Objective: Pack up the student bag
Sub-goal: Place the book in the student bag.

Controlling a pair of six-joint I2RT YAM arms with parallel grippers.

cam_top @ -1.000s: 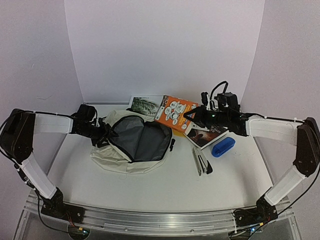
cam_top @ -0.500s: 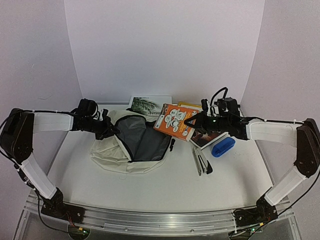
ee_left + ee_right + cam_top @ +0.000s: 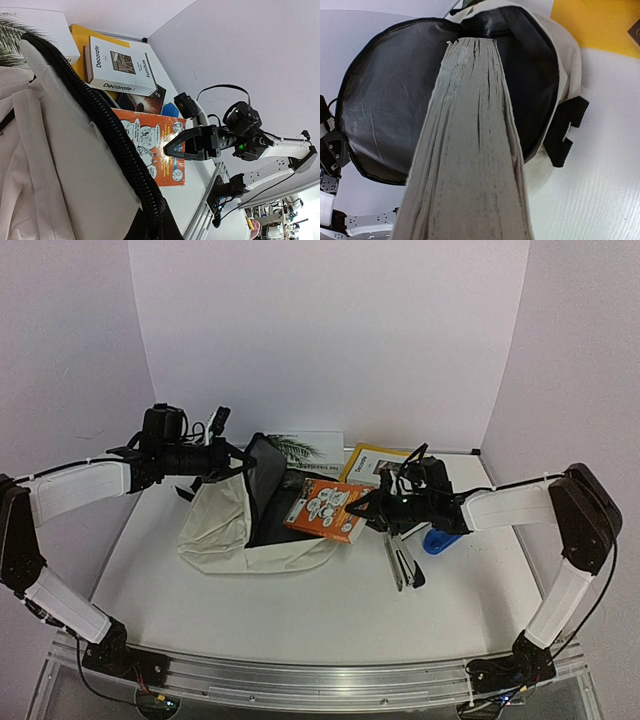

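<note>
The word "Decorate" runs in black across the cover of a white book point(image 3: 117, 67) seen from the left wrist camera. It is repeated along the spine, and "Furniture" stands in smaller letters at the cover's other edge. Print among the cartoon drawings on the orange book point(image 3: 150, 150) is too small to read, as is the dark line on the palm-leaf cover point(image 3: 305, 448) overhead.
</note>
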